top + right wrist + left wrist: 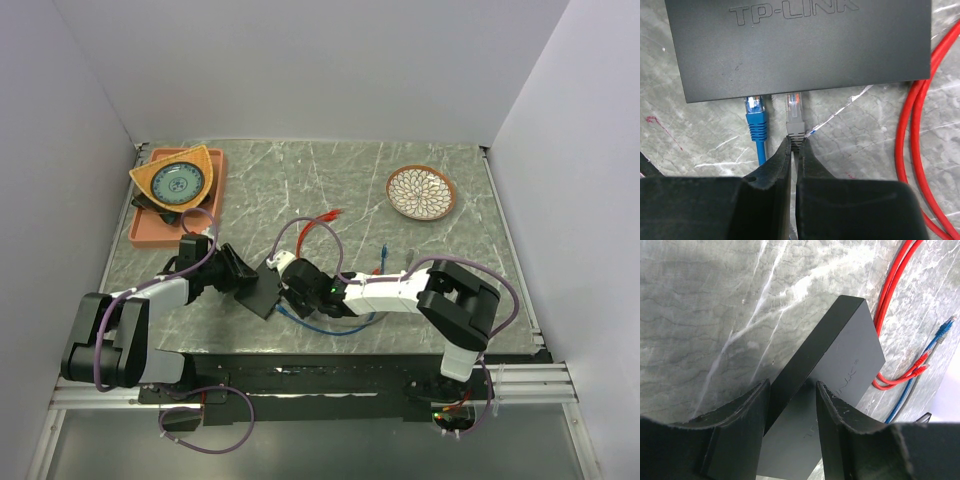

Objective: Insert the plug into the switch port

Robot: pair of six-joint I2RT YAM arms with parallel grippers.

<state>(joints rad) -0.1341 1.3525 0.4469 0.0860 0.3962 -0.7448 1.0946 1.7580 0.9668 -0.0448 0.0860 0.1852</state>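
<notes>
Right gripper [795, 145] pinched tight on the grey boot of plug [793, 106], just short of switch [805, 45] near edge. Plug's clear tip meets that edge, looks partly in; final push left. Port itself hidden under the edge. Blue plug [756, 111] just beside, same edge. Left gripper [790, 407] part open around switch's left end.

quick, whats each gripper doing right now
left gripper: part open at the black switch box, around its edge.
right gripper: closed on the grey plug, pinching its boot.
</notes>
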